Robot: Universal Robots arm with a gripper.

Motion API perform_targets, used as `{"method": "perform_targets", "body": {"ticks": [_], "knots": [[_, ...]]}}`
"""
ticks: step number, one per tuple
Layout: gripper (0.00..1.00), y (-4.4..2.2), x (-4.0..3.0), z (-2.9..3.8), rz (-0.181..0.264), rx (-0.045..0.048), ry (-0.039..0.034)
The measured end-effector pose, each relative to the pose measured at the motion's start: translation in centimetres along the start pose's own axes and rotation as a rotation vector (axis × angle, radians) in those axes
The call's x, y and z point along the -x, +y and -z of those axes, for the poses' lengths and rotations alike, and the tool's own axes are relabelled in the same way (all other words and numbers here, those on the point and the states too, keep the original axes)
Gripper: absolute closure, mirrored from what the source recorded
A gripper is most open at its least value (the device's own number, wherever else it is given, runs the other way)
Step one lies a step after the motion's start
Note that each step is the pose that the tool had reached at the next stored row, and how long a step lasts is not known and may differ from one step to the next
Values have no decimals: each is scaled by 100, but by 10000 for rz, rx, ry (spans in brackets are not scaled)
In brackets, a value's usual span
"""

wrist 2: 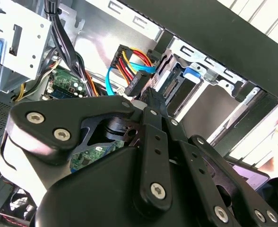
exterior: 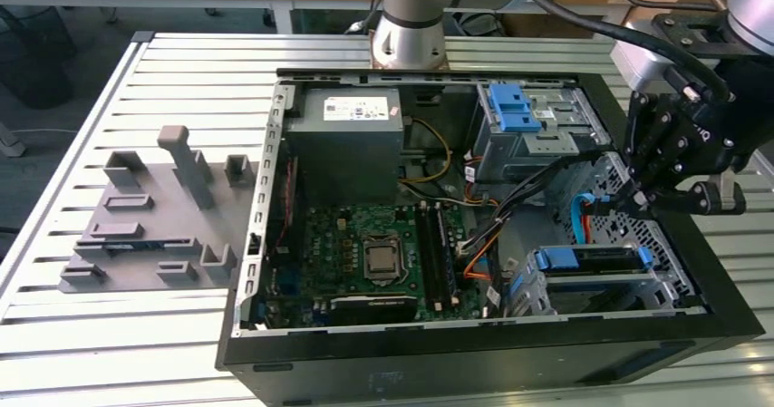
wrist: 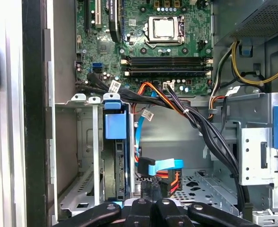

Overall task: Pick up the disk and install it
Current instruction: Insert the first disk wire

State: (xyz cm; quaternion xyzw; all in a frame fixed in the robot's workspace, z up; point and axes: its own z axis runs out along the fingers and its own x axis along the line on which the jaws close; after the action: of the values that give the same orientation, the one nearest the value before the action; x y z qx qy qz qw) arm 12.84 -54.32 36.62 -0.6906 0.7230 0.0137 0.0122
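Observation:
The disk [exterior: 590,260] sits inside the lower drive cage [exterior: 659,289] of the open computer case, at the exterior view's right, with its blue bracket showing along the top. In the first wrist view the disk [wrist: 114,170] stands edge-on in the cage under its blue tab. My gripper [exterior: 637,203] hangs above the case's right side, apart from the disk, with its fingers together and nothing seen between them. In the second wrist view the gripper [wrist 2: 154,98] points at the cable connectors beside the disk [wrist 2: 171,82]. In the first wrist view the gripper [wrist: 151,202] is just short of a black connector.
A blue data cable [wrist: 165,165] and red-orange power wires [wrist: 173,178] lie loose beside the cage. The motherboard [exterior: 369,253], grey power supply [exterior: 351,121] and upper bay with blue latches [exterior: 514,108] fill the case. A grey fixture [exterior: 158,217] stands on the table at the exterior view's left.

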Motion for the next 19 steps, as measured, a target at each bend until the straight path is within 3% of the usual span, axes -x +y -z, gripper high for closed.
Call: {"method": "perform_targets", "body": {"ticks": [10,19], "knots": [[89,4,82,15,0,-5,1],[89,4,86,15,0,-5,0]]}}
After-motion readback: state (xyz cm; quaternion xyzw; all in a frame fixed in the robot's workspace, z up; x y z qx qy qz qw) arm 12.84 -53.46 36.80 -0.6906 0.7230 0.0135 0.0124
